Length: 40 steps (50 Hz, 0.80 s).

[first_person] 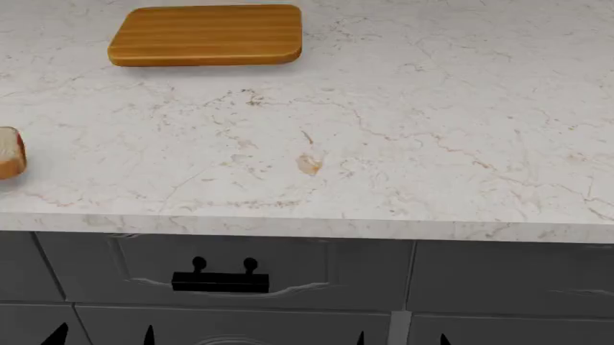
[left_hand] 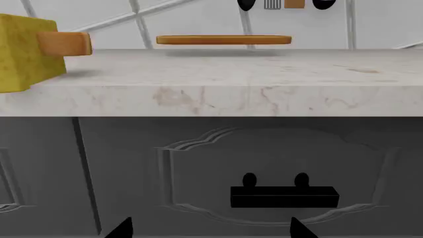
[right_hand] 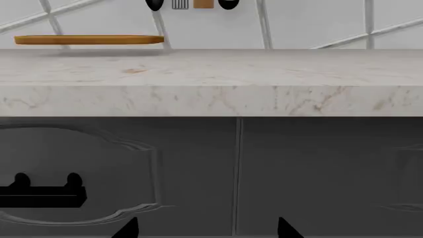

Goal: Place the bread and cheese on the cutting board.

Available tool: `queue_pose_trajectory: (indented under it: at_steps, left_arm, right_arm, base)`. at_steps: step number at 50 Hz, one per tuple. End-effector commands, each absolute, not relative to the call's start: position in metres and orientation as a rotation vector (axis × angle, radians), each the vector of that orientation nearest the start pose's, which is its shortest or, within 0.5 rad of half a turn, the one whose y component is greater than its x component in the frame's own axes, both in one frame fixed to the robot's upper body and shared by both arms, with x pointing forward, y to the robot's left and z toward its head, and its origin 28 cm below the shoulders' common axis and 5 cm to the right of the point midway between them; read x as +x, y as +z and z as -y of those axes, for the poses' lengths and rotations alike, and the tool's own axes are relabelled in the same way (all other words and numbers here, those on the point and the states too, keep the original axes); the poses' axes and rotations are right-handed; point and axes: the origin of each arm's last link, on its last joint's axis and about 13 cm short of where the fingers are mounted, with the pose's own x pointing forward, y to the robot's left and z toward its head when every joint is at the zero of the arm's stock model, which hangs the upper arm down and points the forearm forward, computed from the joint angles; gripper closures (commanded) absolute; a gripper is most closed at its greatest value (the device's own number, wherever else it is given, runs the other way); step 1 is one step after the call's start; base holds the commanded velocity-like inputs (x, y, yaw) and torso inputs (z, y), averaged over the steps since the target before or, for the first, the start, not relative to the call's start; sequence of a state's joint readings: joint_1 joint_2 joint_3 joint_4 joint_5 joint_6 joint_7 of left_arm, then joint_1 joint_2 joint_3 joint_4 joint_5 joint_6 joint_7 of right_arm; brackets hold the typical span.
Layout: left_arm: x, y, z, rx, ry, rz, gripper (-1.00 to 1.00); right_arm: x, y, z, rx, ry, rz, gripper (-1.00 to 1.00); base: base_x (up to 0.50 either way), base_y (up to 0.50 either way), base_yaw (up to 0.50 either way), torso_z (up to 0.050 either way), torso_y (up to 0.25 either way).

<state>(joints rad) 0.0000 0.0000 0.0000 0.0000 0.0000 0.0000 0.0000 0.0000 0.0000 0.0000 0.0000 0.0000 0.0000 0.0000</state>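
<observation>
At the far left edge of the counter [first_person: 384,144] in our head view we see the bread [first_person: 10,152], cut off by the frame, lying near the front edge. The cheese does not show there at all; only our left wrist view catches the cheese [left_hand: 23,52], a yellow speckled block on the counter's left part, with the bread [left_hand: 65,43] just beside it, whether touching we cannot tell. Further right, toward the back edge, the cutting board [first_person: 206,34] lies flat with nothing on it; both wrist views show it only edge-on as a thin orange strip [left_hand: 223,39] [right_hand: 89,39]. Those wrist views also show hanging utensils [left_hand: 284,4] on the tiled wall, which the head view misses. Below the counter's front edge is a grey drawer with a black handle [first_person: 220,279].

The left gripper [left_hand: 208,229] and the right gripper [right_hand: 205,229] hang low before the cabinet fronts, each with its dark fingertips spread wide and holding nothing.
</observation>
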Motion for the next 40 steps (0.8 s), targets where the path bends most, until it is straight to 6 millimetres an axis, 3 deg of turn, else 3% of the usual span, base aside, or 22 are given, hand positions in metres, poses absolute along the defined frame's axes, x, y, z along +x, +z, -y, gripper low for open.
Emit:
queue_pose_trajectory:
  at_steps: [1, 14, 18, 26, 31, 36, 40]
  left_arm:
    - [0.21, 0.014, -0.205, 0.01, 0.0, 0.0, -1.0]
    - [0.213, 0.013, -0.207, -0.028, -0.007, 0.019, -1.0]
    - [0.214, 0.019, -0.21, -0.028, 0.007, 0.053, -1.0]
    - [0.214, 0.103, -0.224, -0.081, 0.032, 0.223, -1.0]
    - [0.21, 0.141, -0.229, -0.054, 0.031, 0.288, -1.0]
    - [0.202, 0.156, -0.227, -0.013, 0.009, 0.313, -1.0]
    - [0.191, 0.163, -0.229, 0.056, -0.011, 0.352, -1.0]
  right_arm:
    - [0.21, 0.013, 0.096, 0.0, 0.0, 0.0, -1.0]
    - [0.215, 0.012, 0.096, 0.006, 0.014, -0.002, -1.0]
    - [0.214, 0.022, 0.097, 0.005, -0.012, 0.022, -1.0]
    - [0.214, 0.123, 0.096, -0.041, 0.003, 0.238, -1.0]
    - [0.209, 0.163, 0.094, -0.044, 0.009, 0.312, -1.0]
    - [0.209, 0.185, 0.095, -0.041, 0.025, 0.365, -1.0]
    - [0.207, 0.18, 0.096, -0.058, 0.042, 0.368, -1.0]
  base:
    - [0.0, 0.0, 0.0, 0.0, 0.0]
    - [0.0, 0.0, 0.0, 0.0, 0.0]
    - [0.0, 0.0, 0.0, 0.05, 0.0]
    - [0.0, 0.0, 0.0, 0.05, 0.0]
    - [0.0, 0.0, 0.0, 0.05, 0.0]
    - [0.0, 0.0, 0.0, 0.05, 0.0]
    - [0.0, 0.0, 0.0, 0.05, 0.0]
